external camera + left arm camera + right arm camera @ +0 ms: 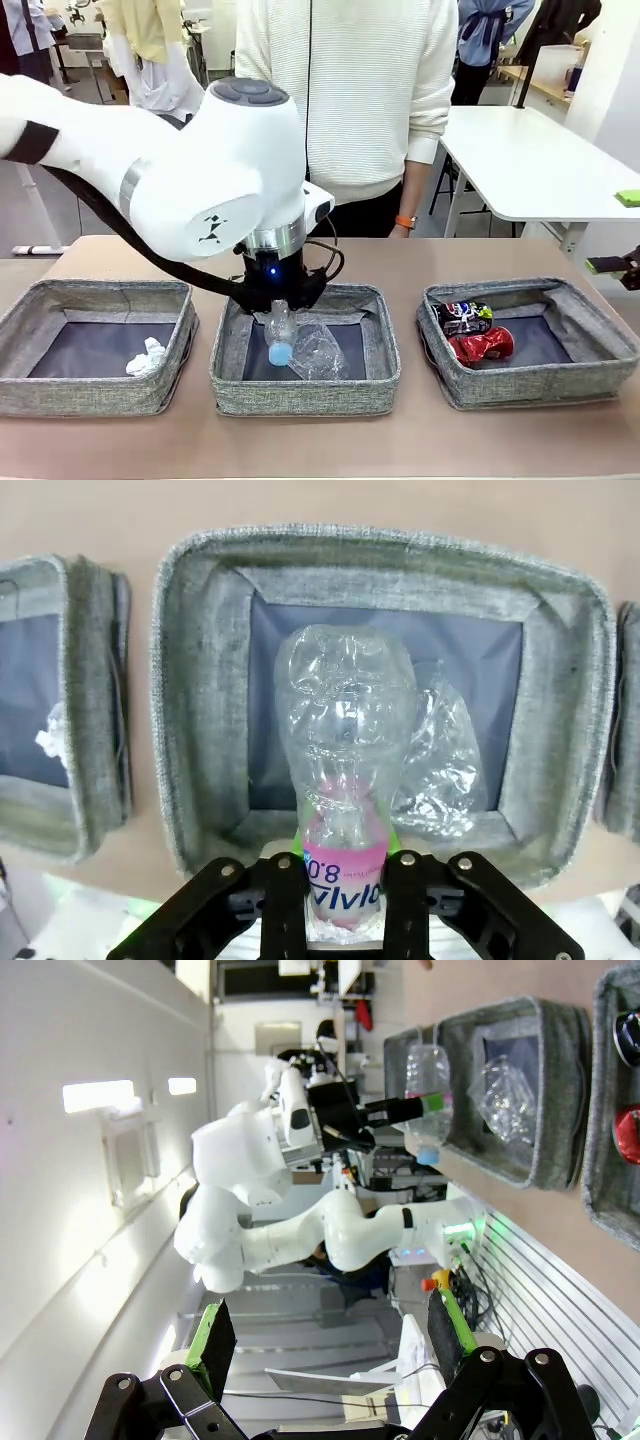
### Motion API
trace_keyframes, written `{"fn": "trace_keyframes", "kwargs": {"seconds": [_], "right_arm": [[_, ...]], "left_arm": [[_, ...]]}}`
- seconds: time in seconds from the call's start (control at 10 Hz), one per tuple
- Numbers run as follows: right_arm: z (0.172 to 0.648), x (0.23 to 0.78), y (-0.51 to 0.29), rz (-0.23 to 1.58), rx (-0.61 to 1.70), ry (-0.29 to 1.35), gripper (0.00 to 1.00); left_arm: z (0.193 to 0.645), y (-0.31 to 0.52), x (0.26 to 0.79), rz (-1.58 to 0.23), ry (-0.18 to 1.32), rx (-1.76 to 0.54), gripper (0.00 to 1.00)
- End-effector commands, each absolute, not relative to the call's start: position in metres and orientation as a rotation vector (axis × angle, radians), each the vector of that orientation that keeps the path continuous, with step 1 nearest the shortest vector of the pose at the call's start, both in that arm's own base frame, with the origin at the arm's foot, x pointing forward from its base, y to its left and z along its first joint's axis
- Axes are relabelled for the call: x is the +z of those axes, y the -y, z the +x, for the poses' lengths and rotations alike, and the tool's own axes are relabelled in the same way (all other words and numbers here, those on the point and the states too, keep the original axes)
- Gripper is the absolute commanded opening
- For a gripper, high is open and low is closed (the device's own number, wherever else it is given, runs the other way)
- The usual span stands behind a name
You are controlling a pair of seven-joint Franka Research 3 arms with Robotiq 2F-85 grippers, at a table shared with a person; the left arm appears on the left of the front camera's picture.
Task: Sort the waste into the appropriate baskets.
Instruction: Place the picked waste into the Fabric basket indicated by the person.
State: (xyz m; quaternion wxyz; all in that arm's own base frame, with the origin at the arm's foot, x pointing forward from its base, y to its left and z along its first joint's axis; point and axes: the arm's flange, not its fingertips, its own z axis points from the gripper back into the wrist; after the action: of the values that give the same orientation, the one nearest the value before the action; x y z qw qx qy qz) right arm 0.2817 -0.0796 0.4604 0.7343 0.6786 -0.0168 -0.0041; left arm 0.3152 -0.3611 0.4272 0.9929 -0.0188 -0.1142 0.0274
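Above the middle basket [305, 385] I hold my left gripper [345, 875], and its jaws are closed on the bottle [345, 770]. This clear bottle with the pink label hangs over the basket, about level, with the blue cap [279, 354] pointing toward the front camera. Beside it, inside the same basket, lies the clear plastic cup [320, 352], crumpled.

On my left side stands the left basket [95, 390], and the small white paper ball [147, 357] rests in it near the right wall. On my right side, the right basket [535, 375] keeps the dark blue can [463, 316] and the dented red can [482, 346], one just beside the other.

My right gripper [325, 1335] is away from the baskets, and its green-padded fingers [213, 1337] stand wide apart with nothing between them. A person [345, 90] in a white sweater stands at the far side of the table [300, 450].
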Motion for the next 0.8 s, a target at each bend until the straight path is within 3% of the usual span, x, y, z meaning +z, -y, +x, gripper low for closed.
{"fn": "trace_keyframes", "kwargs": {"seconds": [0.0, 0.3, 0.4, 0.5, 0.6, 0.7], "right_arm": [[0.283, 0.4621, 0.0786, 1.505, -0.005, 0.045, 1.0], [0.283, 0.4621, 0.0786, 1.505, -0.005, 0.045, 1.0], [0.283, 0.4621, 0.0786, 1.505, -0.005, 0.045, 1.0], [0.283, 0.4621, 0.0786, 1.505, -0.005, 0.045, 1.0], [0.283, 0.4621, 0.0786, 1.505, -0.005, 0.045, 1.0], [0.283, 0.4621, 0.0786, 1.505, -0.005, 0.045, 1.0]], "left_arm": [[0.3185, 0.3691, 0.4486, -0.043, 0.26, 0.089, 0.22], [0.3217, 0.3686, 0.4504, -0.05, 0.257, 0.102, 0.22], [0.3221, 0.3687, 0.4496, -0.039, 0.253, 0.105, 0.8], [0.322, 0.368, 0.4502, -0.052, 0.254, 0.104, 0.8], [0.322, 0.3668, 0.4511, -0.053, 0.26, 0.111, 1.0], [0.3215, 0.3665, 0.4532, -0.05, 0.267, 0.112, 0.84]]}}
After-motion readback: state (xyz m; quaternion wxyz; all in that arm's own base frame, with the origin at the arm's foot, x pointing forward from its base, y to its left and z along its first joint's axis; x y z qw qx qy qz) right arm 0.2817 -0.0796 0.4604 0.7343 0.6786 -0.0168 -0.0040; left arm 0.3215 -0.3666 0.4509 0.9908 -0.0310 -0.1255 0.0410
